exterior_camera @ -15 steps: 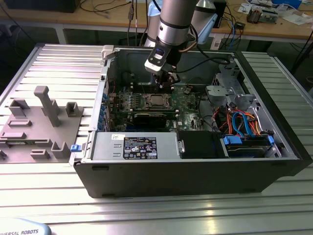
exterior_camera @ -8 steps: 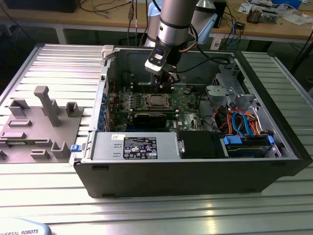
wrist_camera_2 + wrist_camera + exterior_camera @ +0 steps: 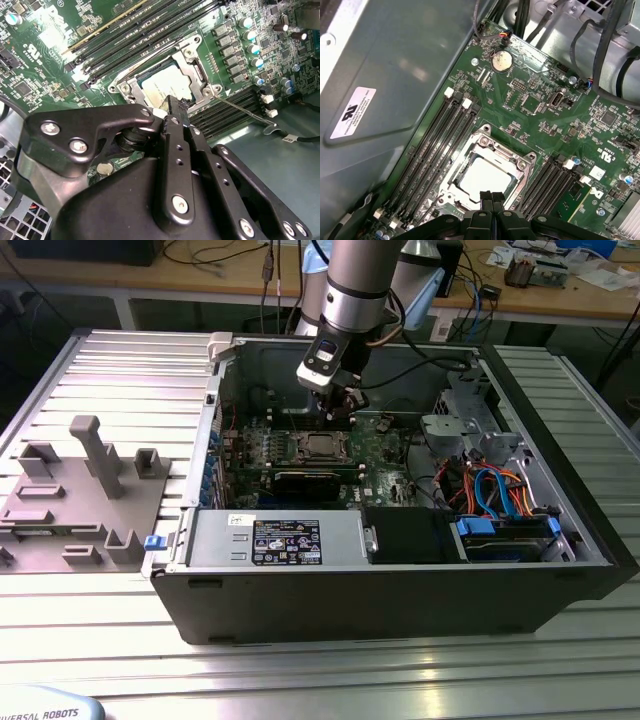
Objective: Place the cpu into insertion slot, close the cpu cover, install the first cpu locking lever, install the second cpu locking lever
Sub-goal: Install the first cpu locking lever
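Observation:
The cpu [image 3: 320, 447] [image 3: 167, 82] [image 3: 482, 177] lies flat in the motherboard's socket, its silvery top showing. The cpu cover [image 3: 194, 56] [image 3: 492, 148] lies down around it as a metal frame. One thin wire locking lever [image 3: 242, 109] sticks out from the socket over the memory slots, and its hooked end [image 3: 367, 200] is free. My gripper [image 3: 341, 416] [image 3: 175, 107] [image 3: 490, 196] hangs just above the socket's edge. Its black fingers are shut together with nothing between them.
The motherboard sits in an open computer case [image 3: 560, 570]. Memory slots [image 3: 437, 135] flank the socket on both sides. A power supply [image 3: 285, 540], a drive bay with blue and orange cables [image 3: 495, 490] and a grey fixture block [image 3: 75, 490] outside the case are nearby.

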Controlling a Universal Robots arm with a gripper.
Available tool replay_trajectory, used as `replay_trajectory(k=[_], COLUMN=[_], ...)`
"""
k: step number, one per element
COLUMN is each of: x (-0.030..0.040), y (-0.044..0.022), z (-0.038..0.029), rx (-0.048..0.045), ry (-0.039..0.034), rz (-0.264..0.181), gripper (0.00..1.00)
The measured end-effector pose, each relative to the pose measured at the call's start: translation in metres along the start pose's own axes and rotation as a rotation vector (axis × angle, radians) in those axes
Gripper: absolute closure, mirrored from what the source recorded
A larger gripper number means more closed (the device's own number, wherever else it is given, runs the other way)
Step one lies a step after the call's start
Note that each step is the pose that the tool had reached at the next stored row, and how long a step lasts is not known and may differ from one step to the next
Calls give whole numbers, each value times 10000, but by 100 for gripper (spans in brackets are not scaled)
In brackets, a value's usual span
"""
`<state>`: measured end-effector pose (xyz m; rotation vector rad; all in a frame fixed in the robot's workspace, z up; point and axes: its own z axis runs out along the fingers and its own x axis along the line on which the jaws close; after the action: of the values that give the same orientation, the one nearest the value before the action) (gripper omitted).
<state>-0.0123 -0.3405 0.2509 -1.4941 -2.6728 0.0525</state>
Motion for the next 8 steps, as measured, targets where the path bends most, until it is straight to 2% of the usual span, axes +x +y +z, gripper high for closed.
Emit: replay_trajectory(k=[8], x=[0], y=[0], z=[0], rx=[7], ry=[-9], rz=[-132], gripper=[89])
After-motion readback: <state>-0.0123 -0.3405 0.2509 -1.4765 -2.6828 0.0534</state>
